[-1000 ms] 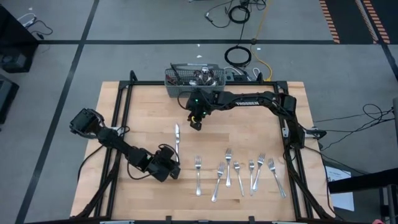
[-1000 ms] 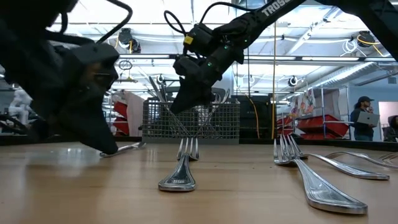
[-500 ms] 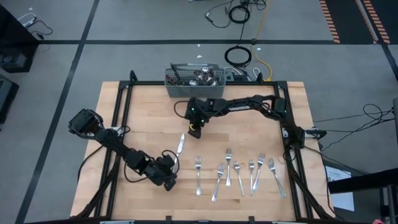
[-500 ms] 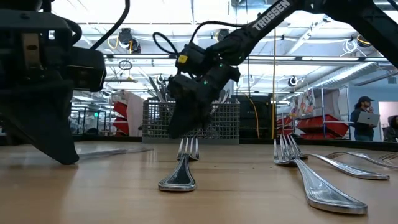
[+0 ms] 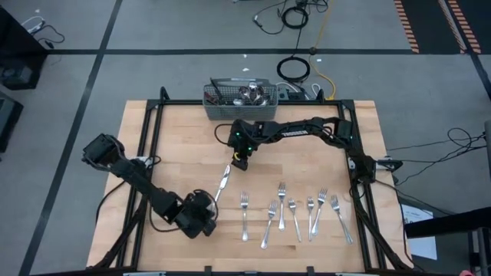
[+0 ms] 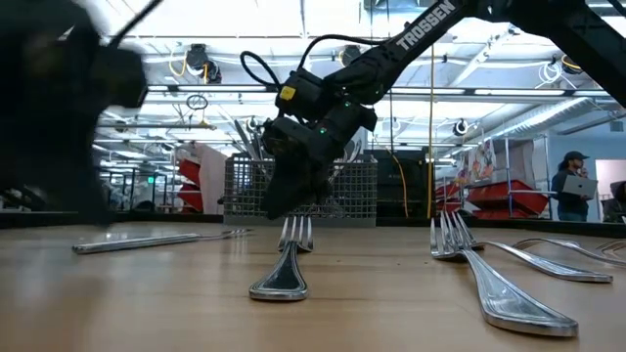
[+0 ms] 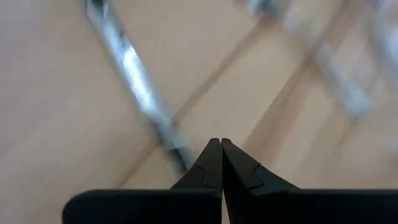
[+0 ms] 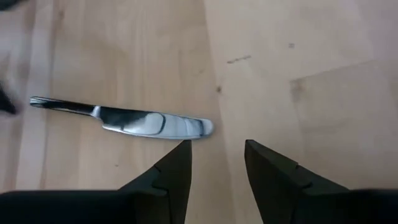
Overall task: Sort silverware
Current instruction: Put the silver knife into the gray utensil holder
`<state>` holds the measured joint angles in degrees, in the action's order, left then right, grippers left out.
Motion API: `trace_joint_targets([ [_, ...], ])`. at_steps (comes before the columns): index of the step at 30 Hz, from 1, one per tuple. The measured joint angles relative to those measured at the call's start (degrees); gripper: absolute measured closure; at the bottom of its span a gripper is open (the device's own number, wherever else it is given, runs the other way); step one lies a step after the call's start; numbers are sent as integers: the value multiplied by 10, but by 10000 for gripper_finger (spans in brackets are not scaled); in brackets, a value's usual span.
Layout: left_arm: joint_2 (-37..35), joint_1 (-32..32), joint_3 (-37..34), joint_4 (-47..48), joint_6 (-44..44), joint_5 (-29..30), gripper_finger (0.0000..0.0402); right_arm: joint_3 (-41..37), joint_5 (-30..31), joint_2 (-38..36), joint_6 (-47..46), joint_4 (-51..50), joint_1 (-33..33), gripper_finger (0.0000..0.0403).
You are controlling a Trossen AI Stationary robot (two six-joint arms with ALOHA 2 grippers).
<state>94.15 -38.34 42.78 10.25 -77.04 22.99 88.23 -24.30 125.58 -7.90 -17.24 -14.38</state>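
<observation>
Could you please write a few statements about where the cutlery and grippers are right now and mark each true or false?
1. The knife lies flat on the table, held by neither gripper. True.
2. The right gripper is clamped on a fork. False: its fingers are apart and empty, just above the knife's blade tip.
3. The left gripper is shut. True.
4. The forks are stacked in the basket. False: they lie in a row on the table's near part.
5. The basket is at the table's far edge. True.
</observation>
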Motion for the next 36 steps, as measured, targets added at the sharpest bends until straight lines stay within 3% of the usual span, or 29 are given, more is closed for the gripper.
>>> trace_joint_targets([
  [5, -5, -22, 121, 254, -115, 56, 401, 0, -1, 0, 6, -3, 1, 261],
  [8, -8, -34, 171, 340, -144, 77, 401, 0, 0, 0, 7, 3, 1, 261],
  [15, 7, -38, 165, 331, -141, 70, 401, 0, 2, 0, 8, 12, 1, 261],
  [21, 51, -39, 158, 263, -125, 53, 401, 0, 2, -1, 8, 17, 1, 261],
  [36, 112, -32, 158, 267, -154, 42, 401, 0, 2, -1, 6, 22, 1, 261],
])
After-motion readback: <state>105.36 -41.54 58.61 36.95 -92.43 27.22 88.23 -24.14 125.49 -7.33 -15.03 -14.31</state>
